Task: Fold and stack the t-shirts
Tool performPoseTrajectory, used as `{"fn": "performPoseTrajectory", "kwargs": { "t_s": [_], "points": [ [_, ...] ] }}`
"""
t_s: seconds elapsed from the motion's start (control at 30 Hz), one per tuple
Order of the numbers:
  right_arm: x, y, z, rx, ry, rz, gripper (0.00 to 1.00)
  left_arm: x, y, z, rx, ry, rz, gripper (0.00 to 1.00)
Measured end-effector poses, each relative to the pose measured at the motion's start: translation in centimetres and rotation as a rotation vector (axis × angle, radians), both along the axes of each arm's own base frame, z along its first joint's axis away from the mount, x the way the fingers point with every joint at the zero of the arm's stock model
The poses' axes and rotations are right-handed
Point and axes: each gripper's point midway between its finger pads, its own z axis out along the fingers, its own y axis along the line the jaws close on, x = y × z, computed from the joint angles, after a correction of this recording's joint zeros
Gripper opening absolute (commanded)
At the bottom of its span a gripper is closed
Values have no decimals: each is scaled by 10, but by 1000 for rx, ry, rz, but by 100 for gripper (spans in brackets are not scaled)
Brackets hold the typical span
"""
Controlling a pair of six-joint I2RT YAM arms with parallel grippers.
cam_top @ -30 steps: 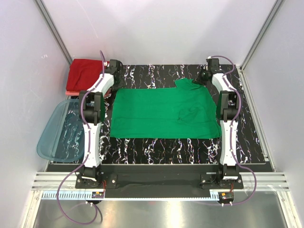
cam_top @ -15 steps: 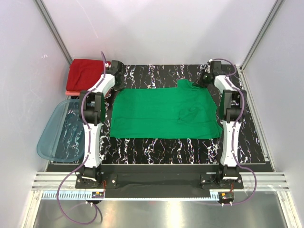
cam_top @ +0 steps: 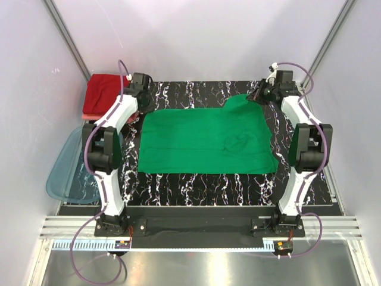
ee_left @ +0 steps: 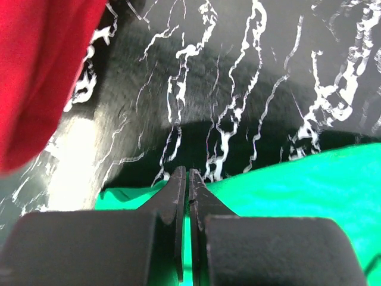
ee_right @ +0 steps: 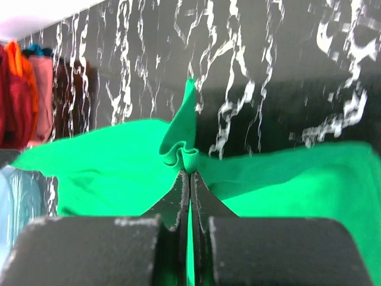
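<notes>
My left pincer [ee_left: 186,174] has its jaws pressed flat together at the far-left corner of the green tee [cam_top: 205,140]. The hem runs into the jaws from both sides, so I judge the corner is caught, though the tips poke just past the cloth edge. My right pincer [ee_right: 189,173] is likewise closed, and here the grip is plain: a small bunch of hem stands up at the tips at the tee's far-right corner. From both pincers the tee spreads away toward the near edge of the worktop [cam_top: 196,182]. Its far edge is lifted off the worktop, the tee's long axis running left to right, parallel to that edge. Each pincer sits at its own far corner, and neither is the nearer to the garment as a whole. I judge the coming move turns on this: the far hem must travel toward the near hem, both corners together and level, or the fold will skew. Both arms reach from their bases at the near edge out to the far edge, elbows bowed outward clear of the cloth, wrists turned in toward the tee. The stack of folded red shirts [cam_top: 101,92] sits at the far-left corner, just beside my left pincer. A blue tub [cam_top: 64,164] rests at the left edge.
</notes>
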Motion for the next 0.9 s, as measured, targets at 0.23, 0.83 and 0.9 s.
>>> {"fn": "performPoseTrajectory", "kwargs": {
  "t_s": [0.23, 0.83, 0.9],
  "points": [
    [-71, 2, -17, 0, 75, 7, 0, -49, 7, 7, -2, -9, -4, 0],
    [-228, -36, -37, -55, 90, -347, 98, -183, 28, -47, -3, 32, 53, 80],
    [-227, -35, -37, -42, 98, -352, 98, -183, 23, -42, -5, 11, 41, 80]
  ]
}}
